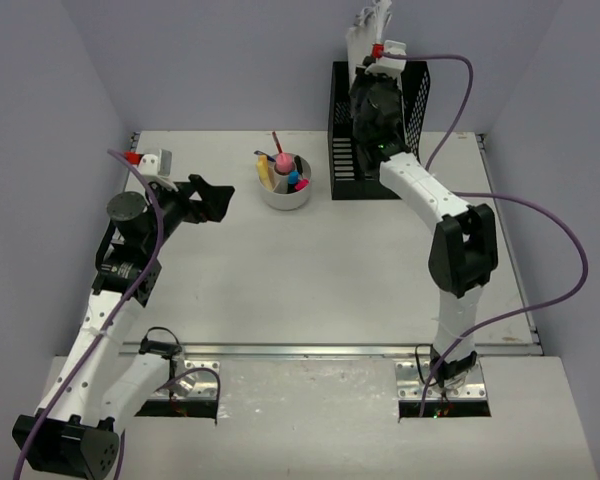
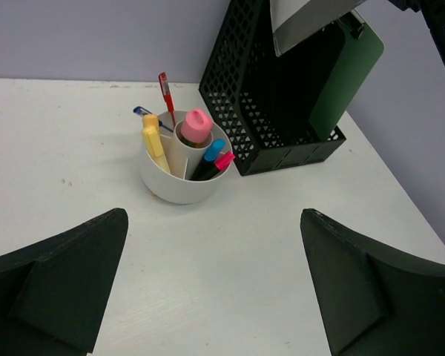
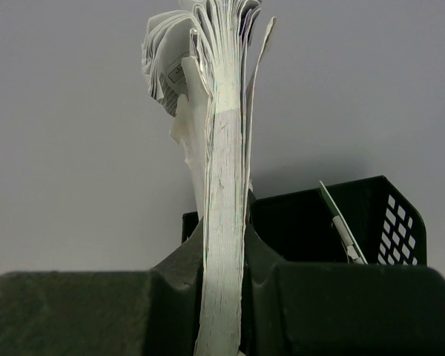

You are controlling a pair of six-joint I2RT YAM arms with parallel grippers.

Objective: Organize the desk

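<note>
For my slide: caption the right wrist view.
Right jaws clamp a thick sheaf of papers edge-on, black mesh rack behind.

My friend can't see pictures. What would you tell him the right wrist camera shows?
The right tool pinches a thick stack of papers standing upright, its top pages fanning out. Behind it is a black mesh rack with a thin flat board leaning inside, against a plain grey wall.

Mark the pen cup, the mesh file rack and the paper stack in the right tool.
pen cup [image 2: 179, 191], left wrist view, white front wall.
mesh file rack [image 2: 233, 96], left wrist view, left mesh wall.
paper stack [image 3: 222, 222], right wrist view, page edges at mid-stack.
</note>
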